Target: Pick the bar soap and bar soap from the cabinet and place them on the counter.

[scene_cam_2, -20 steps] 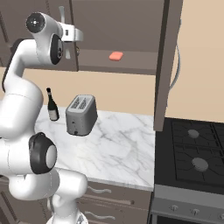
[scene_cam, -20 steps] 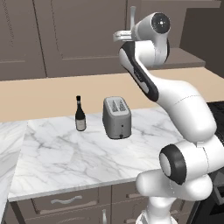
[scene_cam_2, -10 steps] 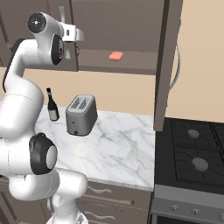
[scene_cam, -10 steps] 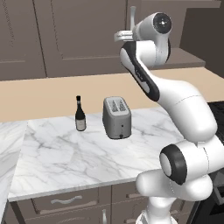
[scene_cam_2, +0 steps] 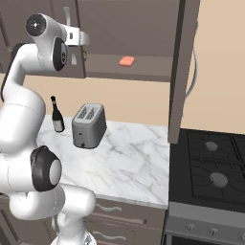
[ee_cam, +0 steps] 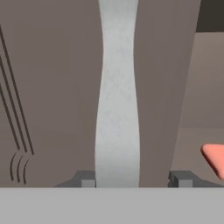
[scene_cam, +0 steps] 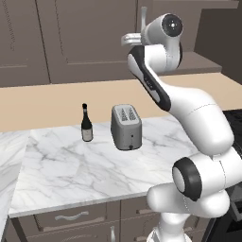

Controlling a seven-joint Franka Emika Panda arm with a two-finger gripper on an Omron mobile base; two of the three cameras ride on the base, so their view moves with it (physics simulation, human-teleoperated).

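One salmon-pink bar soap [scene_cam_2: 127, 61] lies on the open shelf of the dark wall cabinet [scene_cam_2: 143, 28], whose right door [scene_cam_2: 184, 72] stands swung out. The same bar soap [ee_cam: 215, 158] shows at the right edge of the hand view. My gripper [scene_cam_2: 72, 40] is raised to the cabinet's closed left door [scene_cam: 85, 42]. Its jaws sit on either side of that door's long silver handle [ee_cam: 116, 87], and the left fingertip [ee_cam: 87, 179] touches it. The gripper [ee_cam: 134, 179] holds no soap. The white marble counter [scene_cam: 71, 165] lies below.
A grey toaster [scene_cam: 125, 126] and a dark bottle [scene_cam: 86, 124] stand at the back of the counter [scene_cam_2: 134, 158]. A black stove [scene_cam_2: 215, 167] adjoins it on the right. The open door hangs over the counter's right end. Drawers [scene_cam: 71, 217] run below.
The arm has shifted slightly, and everything on the counter stands as before. The jaws are open around the door handle.
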